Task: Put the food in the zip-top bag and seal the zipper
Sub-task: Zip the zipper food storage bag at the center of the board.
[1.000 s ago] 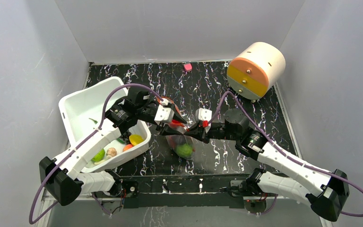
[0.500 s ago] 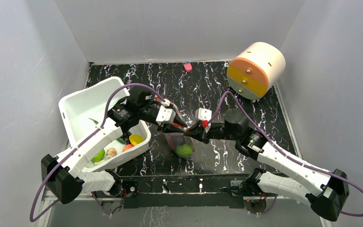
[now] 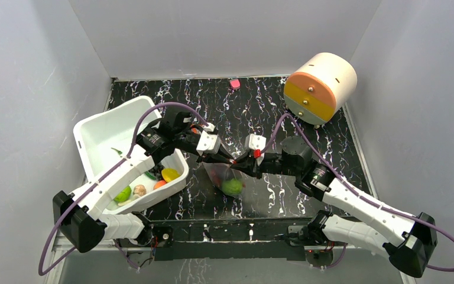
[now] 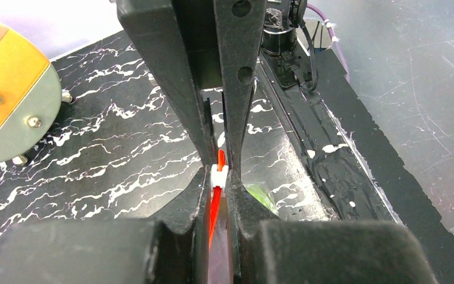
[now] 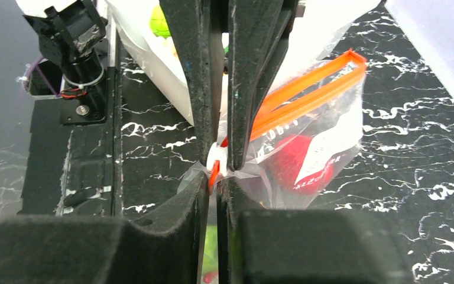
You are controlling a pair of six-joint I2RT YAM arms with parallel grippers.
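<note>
Left gripper [image 4: 217,170] jaws closed onto zipper [image 4: 213,208] since earlier.

Both arms reach inward, left tool [image 4: 219,174] and right tool [image 5: 217,168] pinched closed, tips nearly meeting.

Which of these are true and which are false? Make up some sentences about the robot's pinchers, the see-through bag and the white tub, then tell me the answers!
1. The left gripper and the right gripper both pinch the thin orange-red zipper strip of the clear plastic zip-top bag. True.
2. The bag is empty. False: a round green toy fruit and a red toy are inside it.
3. The white plastic tub has toy food in it. True.
4. The zipper is closed all the way along. False: in the right wrist view its two orange-red strips stand apart, so that part is open.
</note>
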